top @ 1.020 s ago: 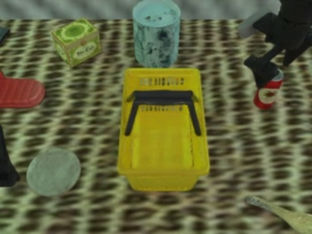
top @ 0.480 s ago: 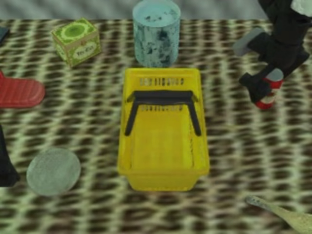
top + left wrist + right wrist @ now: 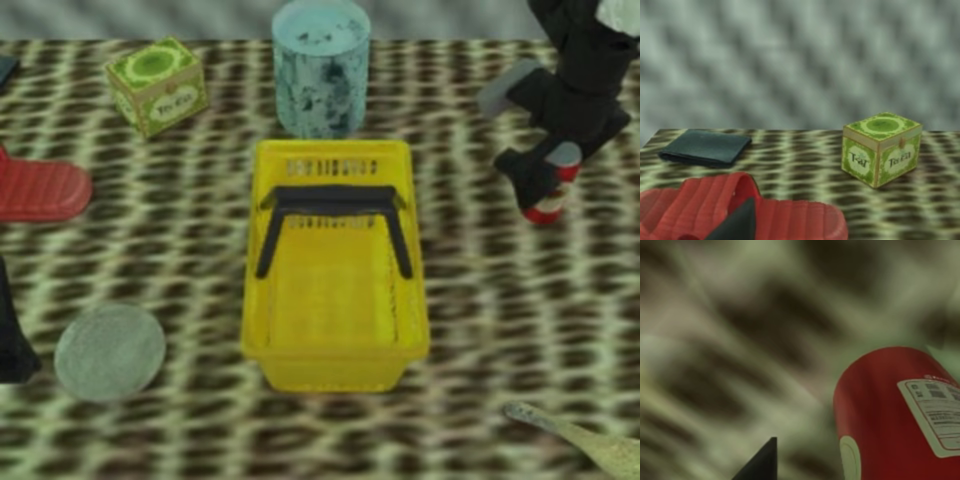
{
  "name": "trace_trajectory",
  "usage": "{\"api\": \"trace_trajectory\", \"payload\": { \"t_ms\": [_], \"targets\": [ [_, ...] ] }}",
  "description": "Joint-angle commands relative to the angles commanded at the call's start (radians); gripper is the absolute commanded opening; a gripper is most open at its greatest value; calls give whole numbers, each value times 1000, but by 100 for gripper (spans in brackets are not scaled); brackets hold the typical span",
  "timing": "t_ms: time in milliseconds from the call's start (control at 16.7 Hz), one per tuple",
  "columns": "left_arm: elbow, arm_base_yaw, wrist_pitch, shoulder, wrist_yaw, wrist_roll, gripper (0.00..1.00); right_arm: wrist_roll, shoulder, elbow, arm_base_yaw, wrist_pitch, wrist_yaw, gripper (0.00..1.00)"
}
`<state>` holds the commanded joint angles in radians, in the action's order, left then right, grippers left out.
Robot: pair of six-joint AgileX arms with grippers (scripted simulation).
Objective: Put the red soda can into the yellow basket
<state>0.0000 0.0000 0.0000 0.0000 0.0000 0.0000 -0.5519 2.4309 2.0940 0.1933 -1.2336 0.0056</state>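
Eight items on one patterned desk (image 3: pixel 180 240), listed from the near edge to the far edge.

Near right corner: pale wooden spoon (image 3: pixel 585 440), lying flat.
Near left: flat round grey-green lid (image 3: pixel 109 351). Beside it at the left edge, the left tool (image 3: pixel 12 345) of the AgileX pair, parked; whether its fingers are open or closed cannot be told.
Centre: large rectangular yellow plastic basket (image 3: pixel 335 345) with slotted sides, its black folding handle (image 3: pixel 333 205) lying across the far half.
Left edge: flat ribbed red slipper (image 3: pixel 40 188), seen close in the left wrist view (image 3: pixel 740 215).
Right side: small red cylindrical soda can (image 3: pixel 552 190) with silver top, standing on the desk well apart from the basket, outside it. The right tool (image 3: pixel 545 170) is down over the can's top; the can's red wall with a white label fills the right wrist view (image 3: pixel 890 415); whether the fingers have closed on it cannot be told.
Far left: small green-yellow box (image 3: pixel 157 85) and a dark flat wallet (image 3: pixel 705 147).
Far centre: speckled pale blue cylindrical cup (image 3: pixel 321 68), just beyond the basket.
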Motion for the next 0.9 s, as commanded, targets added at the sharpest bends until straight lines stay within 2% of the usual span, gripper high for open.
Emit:
{"api": "trace_trajectory", "payload": {
  "t_ms": [540, 900],
  "targets": [
    [0, 0, 0, 0, 0, 0, 100, 0, 0, 0, 0, 0, 0, 2],
    [0, 0, 0, 0, 0, 0, 100, 0, 0, 0, 0, 0, 0, 0]
  ]
}}
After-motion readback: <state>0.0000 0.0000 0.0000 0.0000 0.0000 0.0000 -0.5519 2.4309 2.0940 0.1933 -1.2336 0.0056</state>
